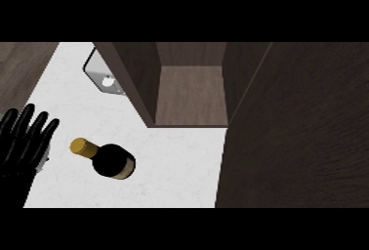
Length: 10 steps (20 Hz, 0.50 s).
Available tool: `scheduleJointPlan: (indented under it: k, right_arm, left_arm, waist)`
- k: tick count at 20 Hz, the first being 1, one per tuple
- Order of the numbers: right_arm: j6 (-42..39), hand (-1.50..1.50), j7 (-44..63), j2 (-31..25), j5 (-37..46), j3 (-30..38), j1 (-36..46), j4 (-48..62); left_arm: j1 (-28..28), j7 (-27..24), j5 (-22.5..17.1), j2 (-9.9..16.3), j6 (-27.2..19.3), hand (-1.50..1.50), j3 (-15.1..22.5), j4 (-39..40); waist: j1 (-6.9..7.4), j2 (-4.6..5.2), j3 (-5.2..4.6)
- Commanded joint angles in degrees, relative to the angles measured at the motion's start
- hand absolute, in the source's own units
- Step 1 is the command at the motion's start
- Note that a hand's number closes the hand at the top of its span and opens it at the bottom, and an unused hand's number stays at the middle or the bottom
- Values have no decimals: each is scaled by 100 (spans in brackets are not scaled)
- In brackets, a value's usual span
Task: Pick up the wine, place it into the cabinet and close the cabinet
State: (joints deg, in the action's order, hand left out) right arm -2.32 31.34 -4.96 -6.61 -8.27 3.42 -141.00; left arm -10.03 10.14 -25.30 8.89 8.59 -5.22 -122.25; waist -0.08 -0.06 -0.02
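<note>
The wine bottle (110, 160), dark with a gold-capped neck, stands on the white counter (173, 166) in the lower left of the head view. My left hand (25, 141) rests at the left edge, fingers straight and pointing up, a short way left of the bottle and not touching it. The dark wood cabinet (189, 93) stands open behind the bottle, its inner shelf bare, with its door (302, 127) swung out and filling the right side. My right hand does not show.
A shiny metal object (104, 73) lies on the counter left of the cabinet's side wall. A dark wood surface (22, 63) borders the counter at the upper left.
</note>
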Motion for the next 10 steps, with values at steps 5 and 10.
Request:
scheduleJointPlan:
  k: [5,10]
  right_arm:
    - [-85,-150,37,71,-208,-6,-271,-490]
    - [-82,-150,155,104,-209,35,-153,-485]
  left_arm:
    - [356,-783,329,115,658,-150,-307,1744]
    - [579,-1059,393,102,932,-150,-332,2474]
  waist:
    - [-22,4,1]
    - [-14,3,1]
